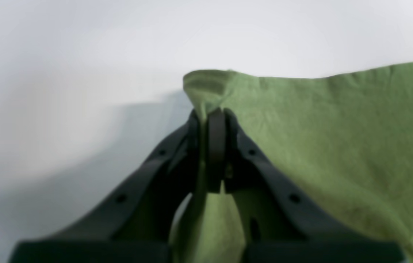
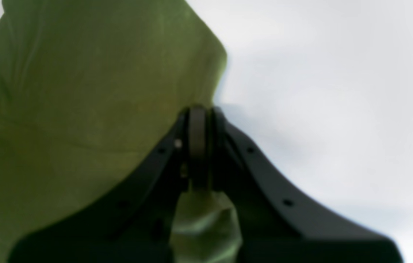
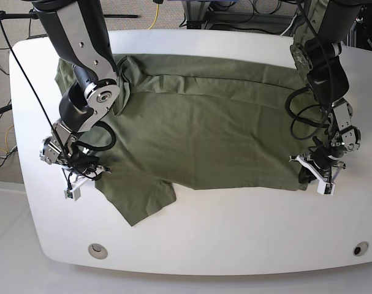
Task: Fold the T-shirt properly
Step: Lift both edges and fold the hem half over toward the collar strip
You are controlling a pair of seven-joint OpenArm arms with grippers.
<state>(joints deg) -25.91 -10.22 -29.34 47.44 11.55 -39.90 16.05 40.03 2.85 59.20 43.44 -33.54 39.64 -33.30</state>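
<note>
Base view shows the T-shirt [image 3: 198, 128] spread flat across the white desk [image 3: 235, 233], its long axis running across the desk's width, so the collar end lies toward this view's left and the hem toward its right. One sleeve [image 3: 140, 202] juts out from the shirt's near edge; the other sits at the shirt's far edge, bunched behind the arm there. Both arms reach down to that near edge, 1 at each end of the shirt. The left gripper [image 1: 211, 115] is clenched on the shoulder end of the near edge, with green cloth pinched between its closed jaws and trailing back beneath them. The right gripper [image 2: 199, 109] is likewise clamped on fabric at the near hem corner, a tuft of cloth showing behind its tips. Holding 2 matching points along 1 long edge looks like preparation for a lengthwise fold, carrying the near edge over toward the far edge so the cloth stays taut and square.
</note>
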